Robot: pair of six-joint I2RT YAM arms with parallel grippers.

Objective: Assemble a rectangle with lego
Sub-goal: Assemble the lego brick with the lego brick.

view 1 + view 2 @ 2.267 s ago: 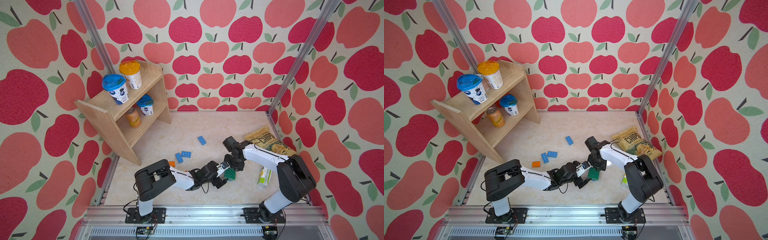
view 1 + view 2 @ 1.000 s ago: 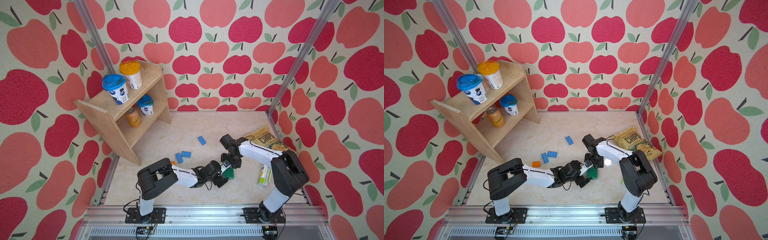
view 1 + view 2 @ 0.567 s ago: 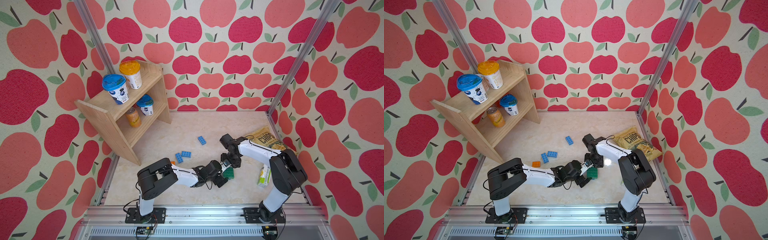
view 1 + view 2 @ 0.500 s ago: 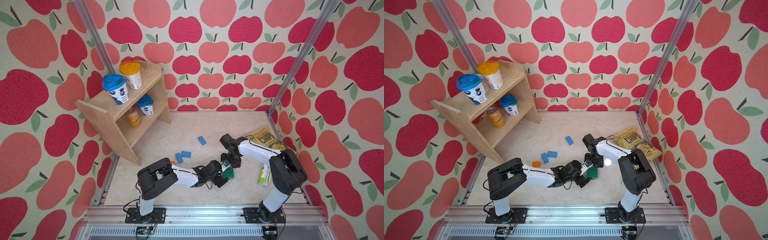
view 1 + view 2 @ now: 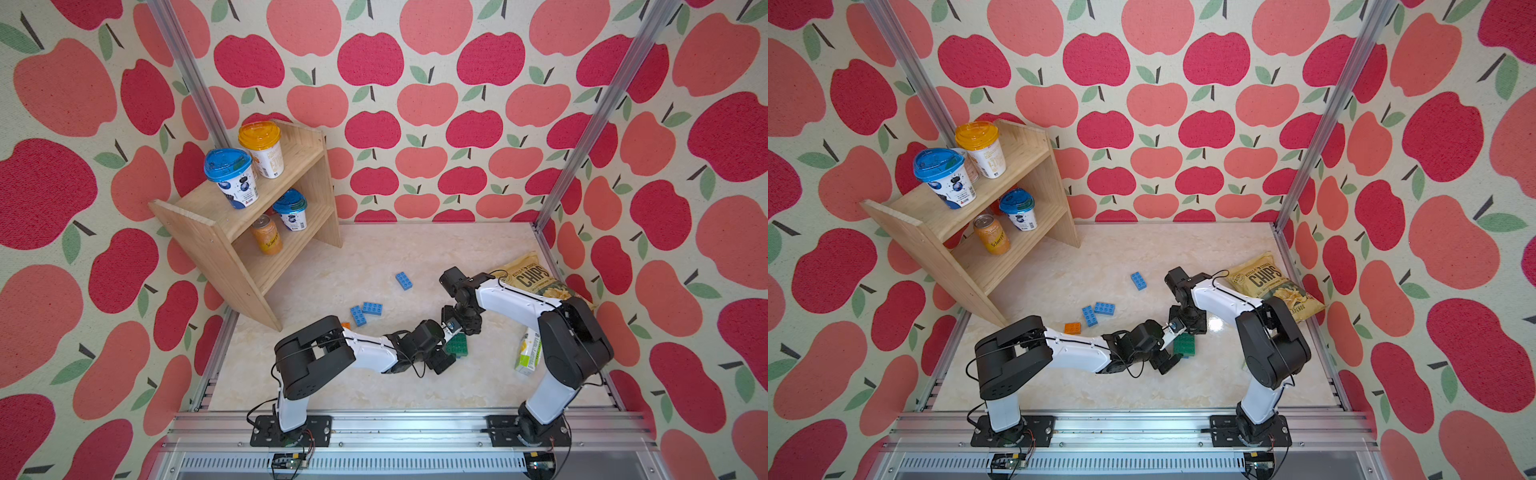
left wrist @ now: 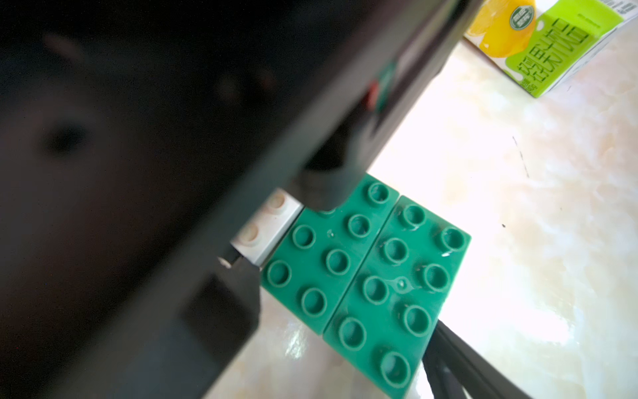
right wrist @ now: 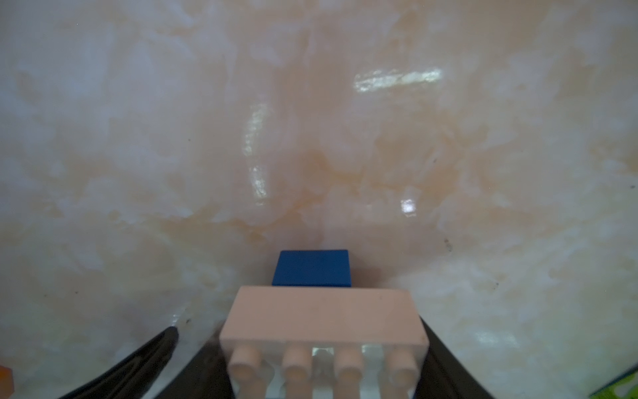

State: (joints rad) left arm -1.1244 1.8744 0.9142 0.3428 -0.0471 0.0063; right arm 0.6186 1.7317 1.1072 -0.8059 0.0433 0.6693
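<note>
**Top views:** two green lego bricks [image 5: 457, 345] lie side by side on the marble table [image 5: 353, 386], between the left gripper [image 5: 442, 355] and the right gripper [image 5: 1177, 326]. Three loose blue bricks [image 5: 372, 308] and an orange brick [image 5: 1072, 328] lie well apart from them.

**Left wrist:** a white lego brick [image 6: 266, 228] touches the green pair's edge, with a juice carton [image 6: 552, 45] nearby. The left claw is open.

**Right wrist:** the right claw is clamped on the white lego brick, which has a blue lego brick [image 7: 312, 267] touching it.

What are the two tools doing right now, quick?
Left tool: at the green bricks; open.
Right tool: closed, holding the white brick.
</note>
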